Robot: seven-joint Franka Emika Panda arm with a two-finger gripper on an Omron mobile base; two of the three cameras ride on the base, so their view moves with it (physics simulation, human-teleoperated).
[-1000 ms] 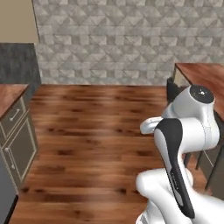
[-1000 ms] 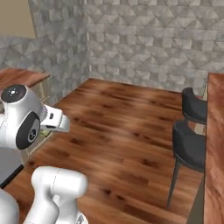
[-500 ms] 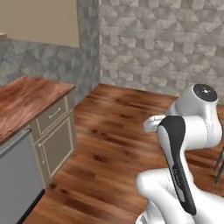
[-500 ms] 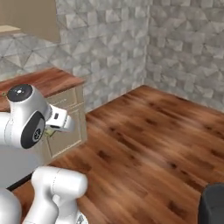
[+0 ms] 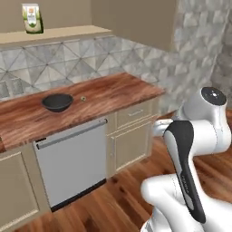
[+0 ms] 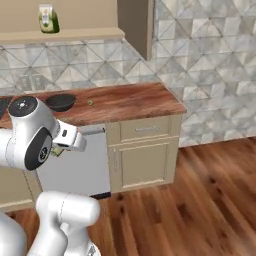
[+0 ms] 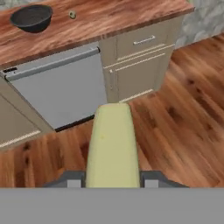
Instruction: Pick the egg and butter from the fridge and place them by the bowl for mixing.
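Pale yellow block [image 7: 113, 146] hides the fingers' tips; small round thing [image 7: 72, 15] by bowl [image 7: 31, 18] too small to identify

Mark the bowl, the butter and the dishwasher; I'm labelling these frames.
bowl [image 5: 57, 102]: left base view, inside of the dark bowl.
butter [image 7: 112, 144]: hand view, top face of the yellow block.
dishwasher [image 7: 61, 87]: hand view, grey front panel.

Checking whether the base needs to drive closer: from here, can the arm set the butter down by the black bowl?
Probably not yet. The bowl sits well back on the counter, with open floor between robot and cabinets. The tool, shut on the butter, is tucked near the robot. Nothing blocks the way.
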